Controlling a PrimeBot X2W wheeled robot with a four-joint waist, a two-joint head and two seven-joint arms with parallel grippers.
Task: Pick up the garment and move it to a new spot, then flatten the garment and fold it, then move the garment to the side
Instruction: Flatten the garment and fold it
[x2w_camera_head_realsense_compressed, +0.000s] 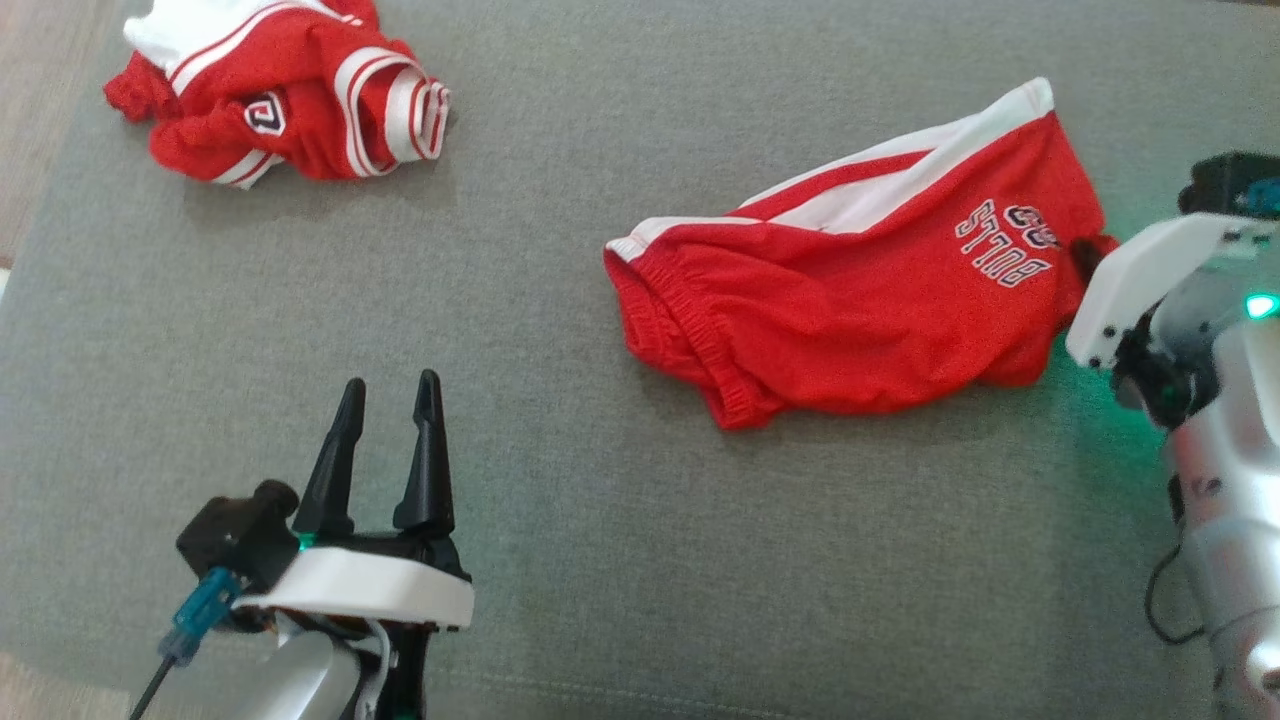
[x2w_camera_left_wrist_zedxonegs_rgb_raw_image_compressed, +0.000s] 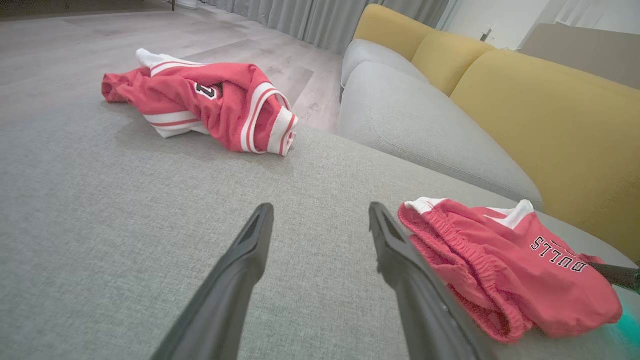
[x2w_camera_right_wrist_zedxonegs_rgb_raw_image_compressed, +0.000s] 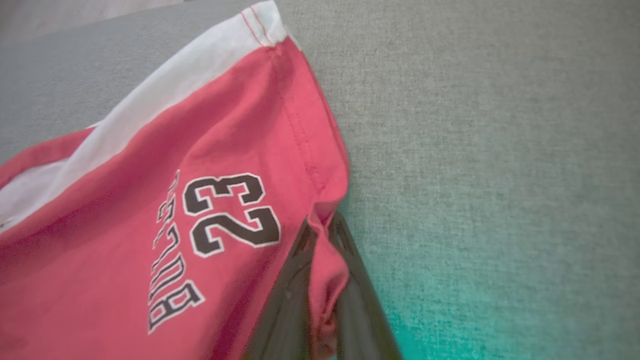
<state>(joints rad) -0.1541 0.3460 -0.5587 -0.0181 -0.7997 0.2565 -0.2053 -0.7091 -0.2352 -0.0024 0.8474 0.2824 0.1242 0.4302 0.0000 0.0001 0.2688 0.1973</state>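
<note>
The garment, red shorts (x2w_camera_head_realsense_compressed: 850, 300) with white side stripes and "BULLS 23" lettering, lies loosely spread on the grey cushion, right of centre. My right gripper (x2w_camera_head_realsense_compressed: 1085, 250) is at its right edge, shut on a pinched fold of the red hem. The right wrist view shows that fold squeezed between the two dark fingers (x2w_camera_right_wrist_zedxonegs_rgb_raw_image_compressed: 322, 225), beside the lettering on the shorts (x2w_camera_right_wrist_zedxonegs_rgb_raw_image_compressed: 150, 200). My left gripper (x2w_camera_head_realsense_compressed: 390, 390) hovers open over bare cushion at the lower left, holding nothing. In the left wrist view the shorts (x2w_camera_left_wrist_zedxonegs_rgb_raw_image_compressed: 505, 260) lie just right of its open fingers (x2w_camera_left_wrist_zedxonegs_rgb_raw_image_compressed: 320, 210).
A second red and white garment (x2w_camera_head_realsense_compressed: 290, 90), a crumpled jersey, lies at the far left corner of the grey cushion (x2w_camera_head_realsense_compressed: 600, 550). Yellow back cushions (x2w_camera_left_wrist_zedxonegs_rgb_raw_image_compressed: 550, 110) and another grey seat run behind. Wood floor (x2w_camera_left_wrist_zedxonegs_rgb_raw_image_compressed: 100, 30) lies past the cushion's far edge.
</note>
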